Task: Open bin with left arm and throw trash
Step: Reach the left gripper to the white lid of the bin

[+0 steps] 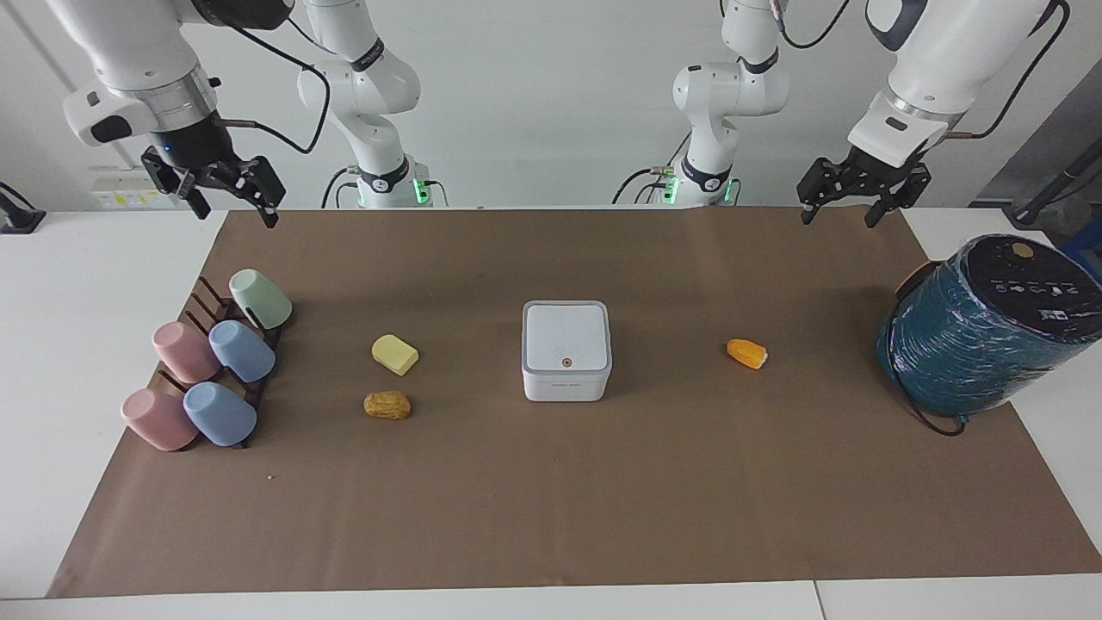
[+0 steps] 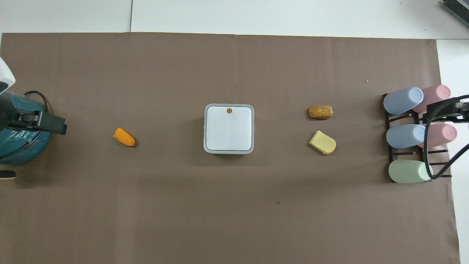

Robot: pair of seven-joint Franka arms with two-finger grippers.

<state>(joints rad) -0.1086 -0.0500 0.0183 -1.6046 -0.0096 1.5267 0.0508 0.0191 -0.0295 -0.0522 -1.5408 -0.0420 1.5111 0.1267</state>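
Facing view: bin dead centre of frame, lid shut, nothing started. Left gripper hanging upper right of frame, fingers spread wide, empty, over the tabletop edge above the teal wrapped cylinder. Right gripper upper left of frame, also spread wide and empty, over the paper's top corner above the cup rack; waiting.

Step in hand, by judgement: lid opening with left gripper. Orange dot on lid sits at lower edge of bin in facing view, upper edge in overhead view; probably the press or lift point, hinge likely at the reverse edge. Best approach: straight down onto dot with fingertip, light push, no side load, since box looks light and could slide on paper. Worth clearing the cylinder on the way in.

Trash: pale yellow block and crumbed brown lump left of bin in facing view, yellow above brown; orange piece right of bin, white end pointing right. All well apart from bin.

Materials: bin smooth white plastic, square, rounded corners, grey rim. Yellow block matte, one end rounded. Brown lump rough, breaded texture. Orange piece tapered. Brown paper covering flat, matte. Cylinder film-wrapped, glossy, tilted. Pastel cups matte, lying on dark rack.
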